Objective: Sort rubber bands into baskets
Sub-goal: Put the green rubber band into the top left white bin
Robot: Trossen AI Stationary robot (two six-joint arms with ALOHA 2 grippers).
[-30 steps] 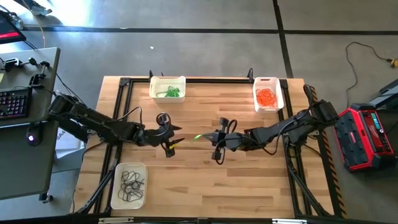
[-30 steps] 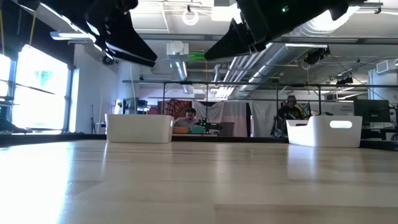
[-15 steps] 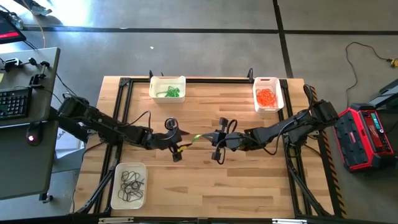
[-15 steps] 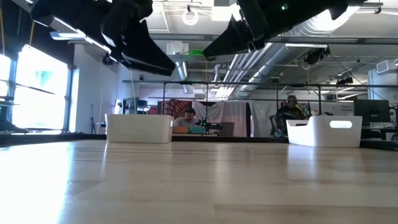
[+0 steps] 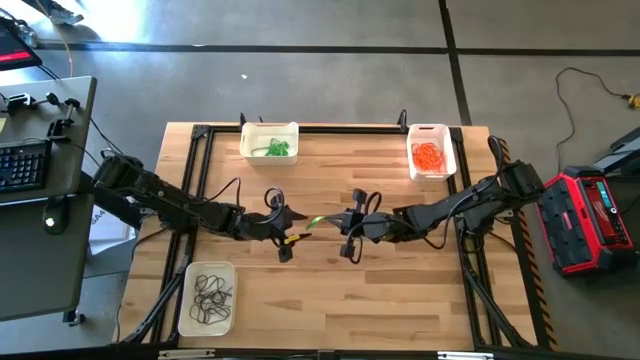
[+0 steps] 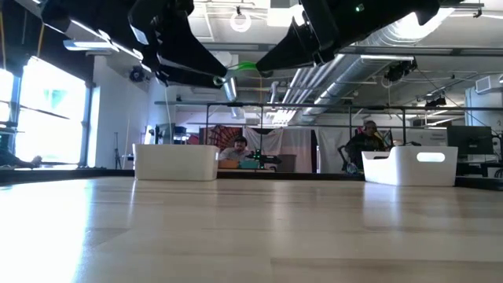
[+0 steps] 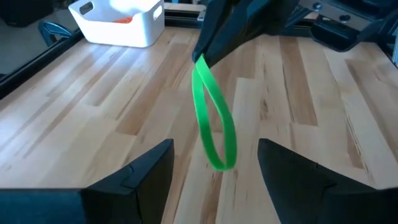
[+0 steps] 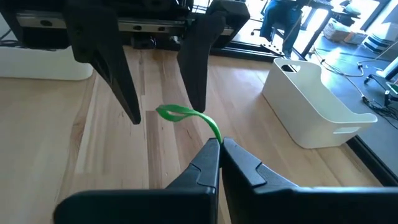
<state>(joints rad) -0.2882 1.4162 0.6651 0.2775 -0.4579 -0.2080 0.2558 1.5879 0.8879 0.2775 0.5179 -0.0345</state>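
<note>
My right gripper (image 5: 330, 221) is over the middle of the table, shut on a green rubber band (image 5: 314, 221), which also shows in the left wrist view (image 7: 214, 118) and the low view (image 6: 247, 68). My left gripper (image 5: 290, 227) faces it, open. Its two fingers (image 8: 118, 74) stand on either side of the band's free end without touching it. Three white baskets rest on the table. The one at the far left (image 5: 269, 142) holds green bands, the one at the far right (image 5: 431, 152) orange bands, and the one at the near left (image 5: 208, 298) dark bands. My right gripper pinches one end of the green band's loop (image 8: 213, 134) between its two fingertips. The fingers lie about level and point toward the table's left. The band sticks out from the tips toward my left gripper, well clear of the table.
Black frame rails (image 5: 330, 128) run along the table's edges. Bare wood lies below both grippers. People and desks show in the room beyond the table's far edge (image 6: 365, 137).
My left gripper has gone toward the table's right, toward my right gripper, and its open fingers now stand around the free end of the green band. My right gripper has kept still with the band.
</note>
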